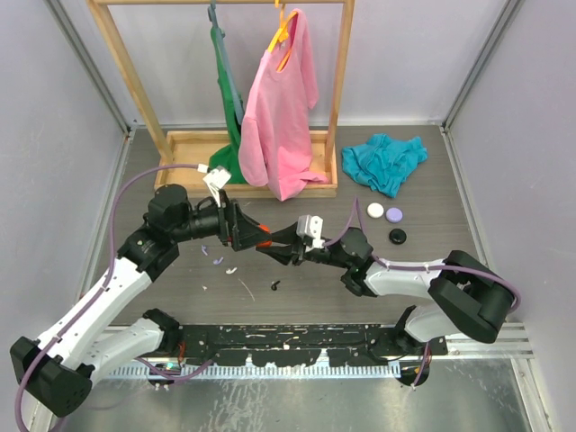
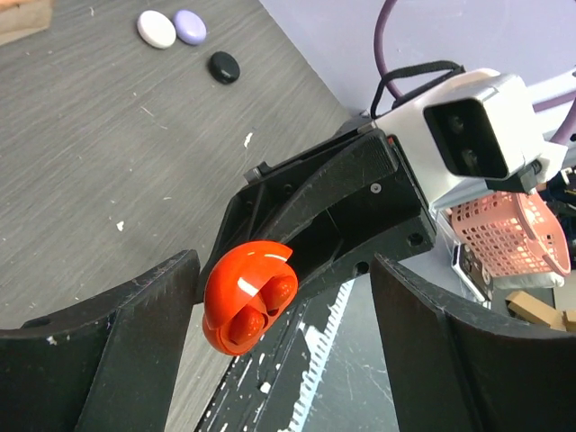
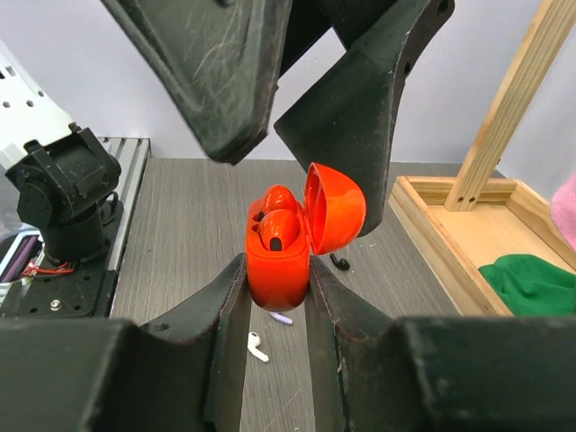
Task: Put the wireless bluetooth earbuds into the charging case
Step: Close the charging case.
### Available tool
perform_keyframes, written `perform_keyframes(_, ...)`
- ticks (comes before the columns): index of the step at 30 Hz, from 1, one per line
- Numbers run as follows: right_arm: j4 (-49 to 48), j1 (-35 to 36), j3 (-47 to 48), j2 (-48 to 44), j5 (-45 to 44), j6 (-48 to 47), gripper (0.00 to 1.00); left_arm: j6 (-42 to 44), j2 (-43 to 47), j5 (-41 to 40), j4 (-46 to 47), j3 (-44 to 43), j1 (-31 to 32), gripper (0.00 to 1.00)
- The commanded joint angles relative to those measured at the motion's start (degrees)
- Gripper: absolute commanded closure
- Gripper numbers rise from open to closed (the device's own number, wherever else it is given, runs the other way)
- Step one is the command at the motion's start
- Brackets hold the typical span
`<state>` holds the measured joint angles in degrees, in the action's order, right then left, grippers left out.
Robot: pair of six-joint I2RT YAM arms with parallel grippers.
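right fingers (image 3: 225, 306) clamped on red case (image 3: 279, 274), held up lid-open for access | left fingers (image 2: 135, 310) spread wide, empty, just above it | red bud (image 3: 277, 236) seated | white bud (image 3: 257, 346) loose on counter (image 3: 180, 225)

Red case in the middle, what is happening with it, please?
The right gripper clamps the open red charging case above the table. Inside it sit red earbuds. The left gripper is open around it, holding nothing. A white bud, a lilac bud and a black bud lie loose on the table below.
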<state>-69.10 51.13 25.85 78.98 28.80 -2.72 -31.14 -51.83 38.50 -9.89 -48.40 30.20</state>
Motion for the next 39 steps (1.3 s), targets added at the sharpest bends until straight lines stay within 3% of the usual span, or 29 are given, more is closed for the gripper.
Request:
perform_keyframes(1, -2.2, -0.7, 2.1, -1.8, 1.0, 1.3, 0.97, -1.1, -0.1, 4.0, 4.8, 0.6, -0.3, 0.22)
perform_keyframes(11, -1.9, -2.0, 2.0, -1.7, 0.8, 3.9, 0.97, -3.1, -0.2, 8.1, 7.6, 1.3, -0.3, 0.24)
perform_keyframes(22, 7.0, -2.6, 1.7, -3.2, 1.3, 6.4, 0.97, -2.7, 3.2, 6.5, 7.4, 1.9, -0.3, 0.24)
perform_keyframes(27, 16.9, -3.0, 3.1, -5.3, -2.2, 7.7, 0.97, 0.8, 5.5, -3.2, -1.2, 0.9, -0.3, 0.21)
perform_keyframes(31, 26.2, -4.2, 4.5, -6.9, -7.4, 10.4, 0.97, 3.8, 8.7, -16.8, -13.2, -0.7, -0.3, 0.16)
perform_keyframes(39, 41.7, -12.7, 5.9, -7.1, -12.8, 21.3, 0.97, 10.9, 11.9, -37.9, -35.0, -8.3, -0.3, 0.03)
